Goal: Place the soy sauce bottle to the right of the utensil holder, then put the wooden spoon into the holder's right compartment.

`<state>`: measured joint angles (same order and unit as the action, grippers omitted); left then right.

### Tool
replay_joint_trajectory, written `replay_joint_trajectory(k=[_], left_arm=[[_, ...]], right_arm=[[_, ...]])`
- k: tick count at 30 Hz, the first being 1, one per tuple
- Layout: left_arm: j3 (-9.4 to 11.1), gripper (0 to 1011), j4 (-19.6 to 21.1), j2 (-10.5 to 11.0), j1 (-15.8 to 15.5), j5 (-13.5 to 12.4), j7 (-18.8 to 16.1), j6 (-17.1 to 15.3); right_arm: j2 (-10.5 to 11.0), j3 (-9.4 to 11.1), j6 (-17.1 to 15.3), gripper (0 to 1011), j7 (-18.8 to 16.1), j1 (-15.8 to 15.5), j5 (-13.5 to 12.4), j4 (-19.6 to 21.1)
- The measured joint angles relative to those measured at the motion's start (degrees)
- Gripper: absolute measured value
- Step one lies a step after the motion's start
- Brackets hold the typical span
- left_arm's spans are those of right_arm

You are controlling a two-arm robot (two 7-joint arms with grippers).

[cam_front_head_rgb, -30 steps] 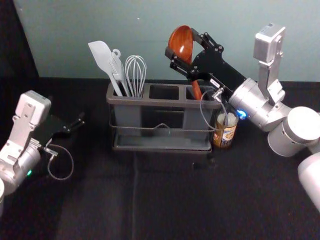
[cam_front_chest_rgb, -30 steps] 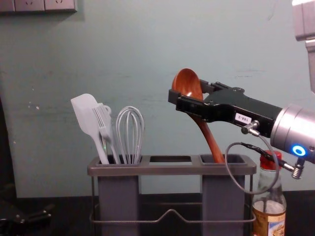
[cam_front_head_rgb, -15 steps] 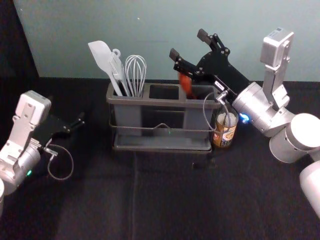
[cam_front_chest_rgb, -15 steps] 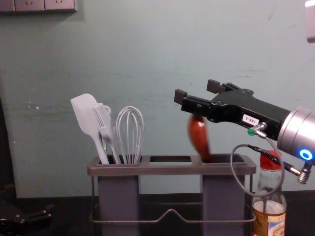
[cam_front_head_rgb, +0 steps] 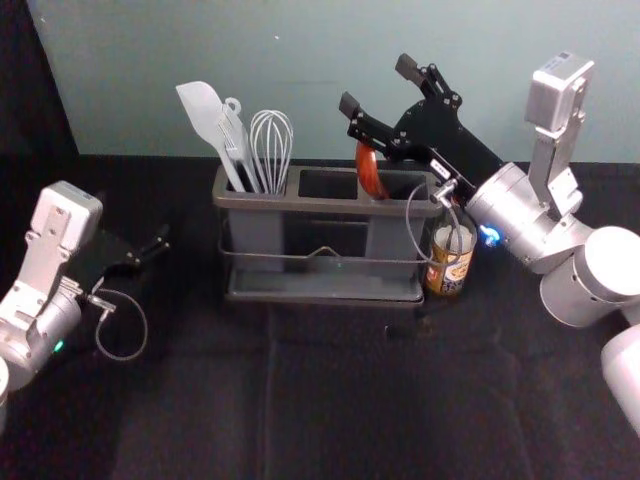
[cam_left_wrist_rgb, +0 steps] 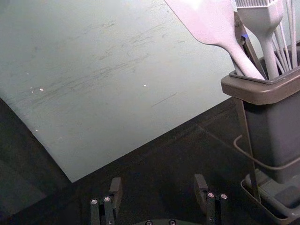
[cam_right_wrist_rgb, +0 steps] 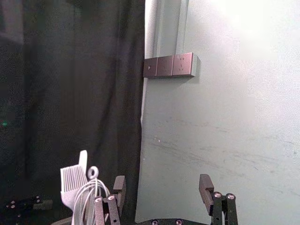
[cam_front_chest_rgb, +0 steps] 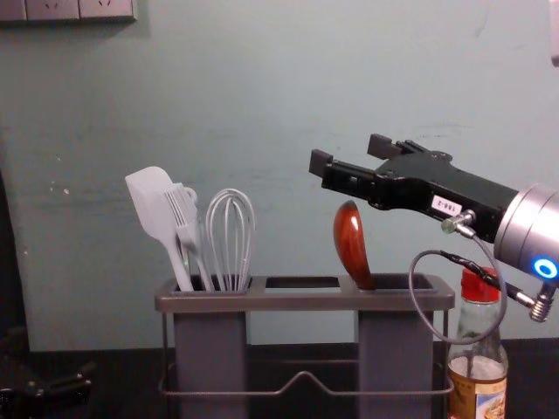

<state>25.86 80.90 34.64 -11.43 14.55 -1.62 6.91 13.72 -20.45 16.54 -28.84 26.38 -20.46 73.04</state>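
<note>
Spread right gripper (cam_front_chest_rgb: 351,155) above spoon (cam_front_chest_rgb: 352,244) at right compartment's edge (cam_front_chest_rgb: 402,299), left gripper (cam_front_head_rgb: 160,240) aside

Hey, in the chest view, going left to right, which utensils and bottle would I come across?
White spatula, brush, whisk, wooden spoon, soy sauce bottle.

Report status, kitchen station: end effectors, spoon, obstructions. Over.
Right end effector open above wooden spoon; left end effector open, left of holder. Spoon in right compartment. Cable loop near bottle.
</note>
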Motion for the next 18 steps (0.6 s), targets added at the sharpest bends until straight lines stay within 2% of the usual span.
replay_joint_trajectory(k=[6, 9, 14, 16, 18], left_arm=[[0.0, 1005, 0.0, 0.0, 0.0, 0.0, 0.0, 0.0], [0.0, 1005, 0.0, 0.0, 0.0, 0.0, 0.0, 0.0], [0.0, 1005, 0.0, 0.0, 0.0, 0.0, 0.0, 0.0], [0.0, 1005, 0.0, 0.0, 0.0, 0.0, 0.0, 0.0], [0.0, 1005, 0.0, 0.0, 0.0, 0.0, 0.0, 0.0]], right_arm=[[0.4, 0.3, -1.3, 1002, 0.9, -1.4, -0.1, 2.8], [1.3, 0.5, -3.9, 1002, 2.8, -3.6, 0.4, 7.1], [2.2, 0.9, -7.5, 1002, 5.5, -6.2, 1.3, 11.7], [2.9, 1.2, -10.8, 1002, 8.6, -8.6, 2.8, 15.6], [3.1, 1.4, -12.6, 1002, 10.3, -9.8, 3.8, 17.6]])
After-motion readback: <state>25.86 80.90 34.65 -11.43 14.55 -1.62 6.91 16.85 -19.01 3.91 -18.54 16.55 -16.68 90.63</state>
